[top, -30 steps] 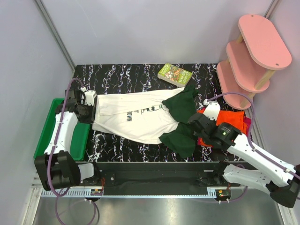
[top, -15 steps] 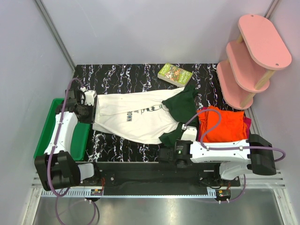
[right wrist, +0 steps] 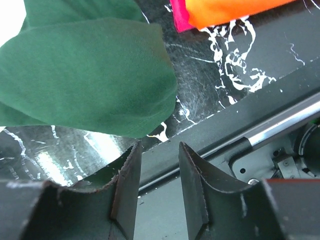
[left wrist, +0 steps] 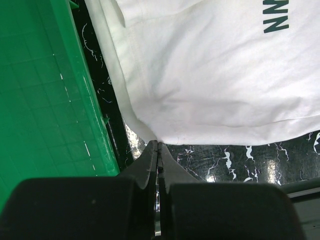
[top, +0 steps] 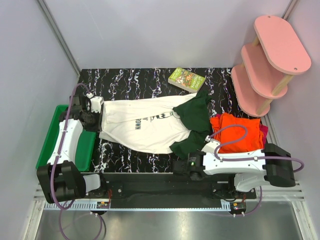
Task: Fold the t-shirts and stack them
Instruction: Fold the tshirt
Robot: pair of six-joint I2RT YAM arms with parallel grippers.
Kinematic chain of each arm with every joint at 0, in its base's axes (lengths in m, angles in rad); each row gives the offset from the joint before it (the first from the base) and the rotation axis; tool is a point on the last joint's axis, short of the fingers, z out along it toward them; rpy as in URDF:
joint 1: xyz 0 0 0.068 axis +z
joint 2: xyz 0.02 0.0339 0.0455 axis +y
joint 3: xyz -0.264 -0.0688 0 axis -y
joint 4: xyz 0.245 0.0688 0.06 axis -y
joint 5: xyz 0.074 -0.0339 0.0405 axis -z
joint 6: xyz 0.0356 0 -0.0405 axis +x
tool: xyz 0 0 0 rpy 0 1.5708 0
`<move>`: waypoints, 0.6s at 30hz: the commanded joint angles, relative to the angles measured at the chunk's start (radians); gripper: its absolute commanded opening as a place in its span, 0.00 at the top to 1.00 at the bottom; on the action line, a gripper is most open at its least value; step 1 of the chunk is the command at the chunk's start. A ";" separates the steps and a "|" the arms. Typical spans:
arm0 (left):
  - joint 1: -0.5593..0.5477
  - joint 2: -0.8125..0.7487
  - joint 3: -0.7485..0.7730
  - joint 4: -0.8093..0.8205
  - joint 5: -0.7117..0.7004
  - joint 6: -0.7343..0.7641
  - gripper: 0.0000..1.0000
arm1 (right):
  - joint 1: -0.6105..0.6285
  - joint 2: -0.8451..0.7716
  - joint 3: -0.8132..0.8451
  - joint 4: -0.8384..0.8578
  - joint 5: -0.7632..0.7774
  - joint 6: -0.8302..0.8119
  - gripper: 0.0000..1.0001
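Your left gripper (left wrist: 158,150) is clenched on the hem of the cream shirt (top: 145,125), spread across the worktop (top: 130,80). Your right gripper (right wrist: 159,146) hangs released at the near edge beside the green sleeve (right wrist: 90,75); the orange shirt (top: 237,132) lies by the right edge.

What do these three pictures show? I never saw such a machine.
A robot's left arm and right arm are bolted at the near edge of a black marbled table. One picture looks down from above; two come from wrist cameras. A cream-white cloth t-shirt with dark green sleeves lies spread out. To its right, a folded orange t-shirt rests on a magenta-red t-shirt. Also there: a small green book, a green plastic tray, a pink shelf. The left claw is shut on the cream shirt's corner. The right claw is open and empty, near a green sleeve.
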 commanded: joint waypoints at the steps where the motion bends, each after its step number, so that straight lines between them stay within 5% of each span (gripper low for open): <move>1: 0.001 0.002 0.035 -0.001 0.050 0.015 1.00 | 0.005 0.063 0.044 -0.254 -0.008 0.181 0.56; 11: -0.007 -0.003 0.043 -0.017 0.076 0.024 1.00 | 0.005 0.164 0.059 -0.266 -0.115 0.341 0.57; 18: -0.007 0.004 0.035 -0.023 0.103 0.048 1.00 | -0.012 0.310 0.145 -0.249 -0.028 0.361 0.54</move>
